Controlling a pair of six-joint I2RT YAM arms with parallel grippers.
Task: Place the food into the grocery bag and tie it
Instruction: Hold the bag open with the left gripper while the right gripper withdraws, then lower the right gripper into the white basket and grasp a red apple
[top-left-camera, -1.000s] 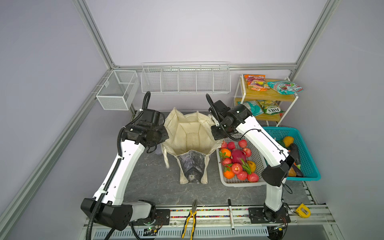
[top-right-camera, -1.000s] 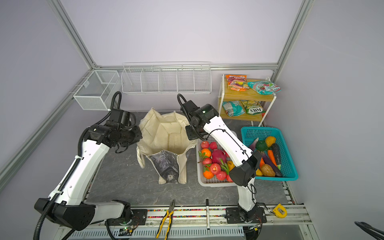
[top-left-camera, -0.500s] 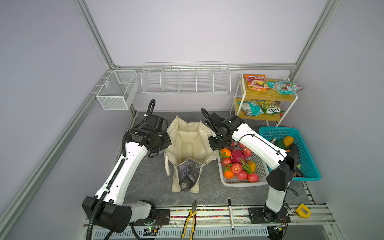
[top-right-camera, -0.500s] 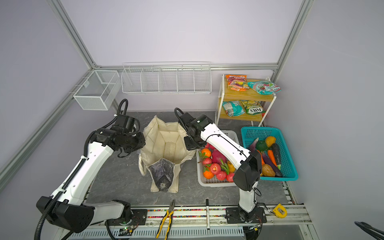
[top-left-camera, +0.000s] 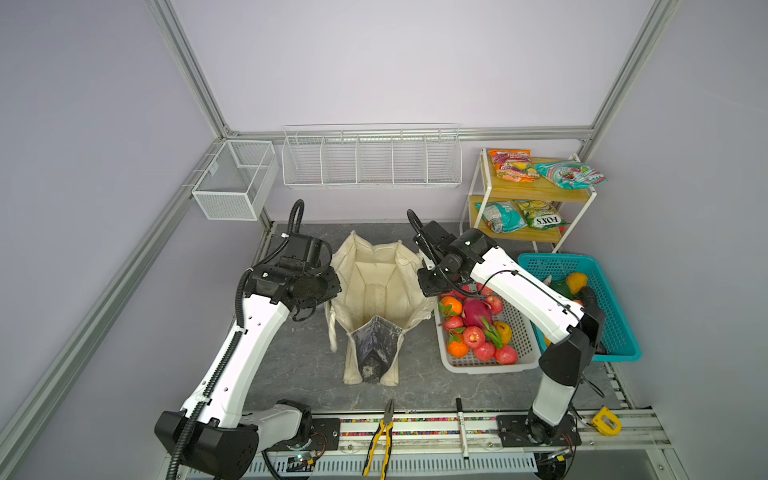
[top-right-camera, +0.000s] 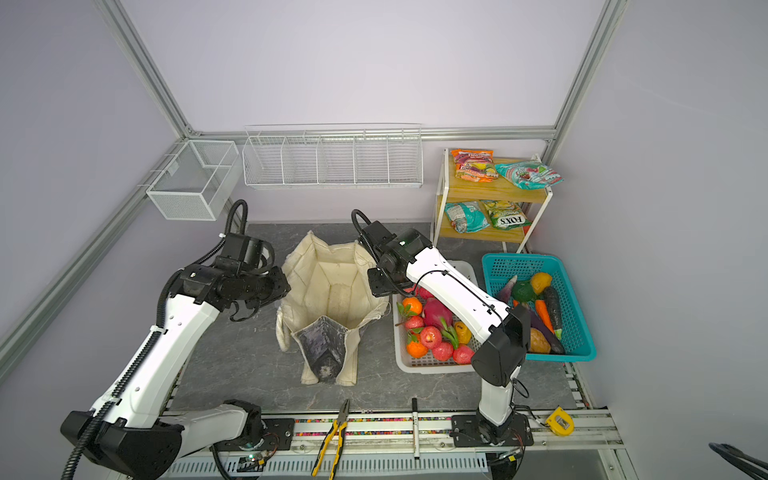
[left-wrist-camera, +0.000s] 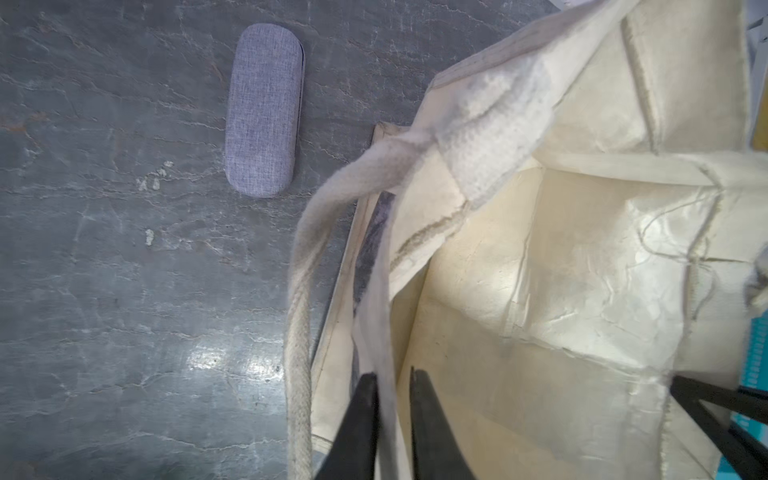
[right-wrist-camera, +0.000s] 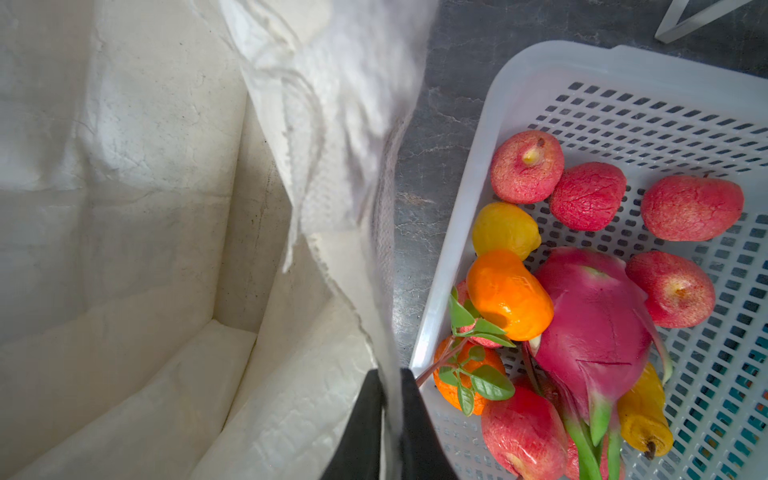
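Observation:
The cream grocery bag (top-left-camera: 376, 286) (top-right-camera: 332, 286) stands open mid-table, its dark marbled panel (top-left-camera: 374, 349) facing the front. My left gripper (left-wrist-camera: 392, 374) is slightly open around the bag's left rim (left-wrist-camera: 382, 316), beside a strap handle (left-wrist-camera: 299, 291). My right gripper (right-wrist-camera: 390, 374) is slightly open around the right rim (right-wrist-camera: 332, 174). The bag's inside (right-wrist-camera: 145, 208) shows no food. Fruit, including a magenta dragon fruit (top-left-camera: 476, 311) (right-wrist-camera: 594, 324), lies in the white basket (top-left-camera: 486, 365). Vegetables fill the teal basket (top-left-camera: 623, 332). Snack packets (top-left-camera: 513, 166) lie on the shelf.
A grey glasses case (left-wrist-camera: 264, 112) lies on the table left of the bag. Pliers (top-left-camera: 382, 432), a pen (top-left-camera: 460, 419) and a yellow tape measure (top-left-camera: 606, 422) rest on the front rail. Wire baskets (top-left-camera: 370, 158) hang on the back wall.
Both arms have come down and toward the front of the table, and the bag held between them has shifted forward with them. Both grippers have stayed around the rim.

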